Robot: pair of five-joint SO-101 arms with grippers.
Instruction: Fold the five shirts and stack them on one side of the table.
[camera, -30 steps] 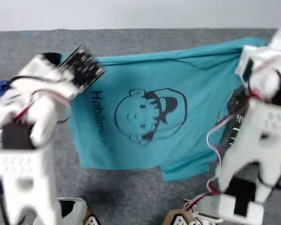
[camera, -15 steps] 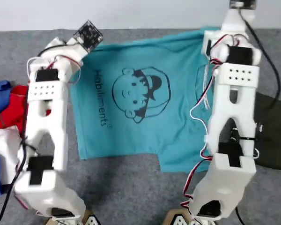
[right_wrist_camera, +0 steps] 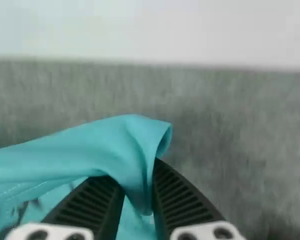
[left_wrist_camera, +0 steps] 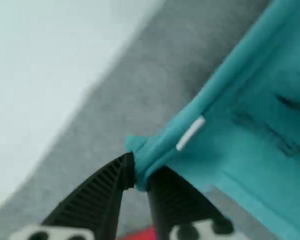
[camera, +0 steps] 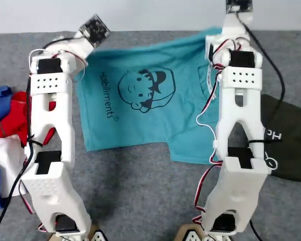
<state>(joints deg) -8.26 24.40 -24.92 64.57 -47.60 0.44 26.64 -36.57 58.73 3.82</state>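
Two thin pinches on the far edge of the teal shirt (camera: 140, 115), and either could slip.

The shirt lies spread print-up on the grey surface (camera: 140, 201) between the two arms. The left gripper (left_wrist_camera: 140, 172) is clamped on a bunched bit of its far edge, and the right gripper (right_wrist_camera: 138, 192) is clamped on a small fold at the other far corner. Each bite looks shallow (mostly edge fabric), so a quick or uneven pull may tug one corner free or skew the fold. The pile of other shirts (camera: 5, 120) sits close beside the left arm and might get dragged along.
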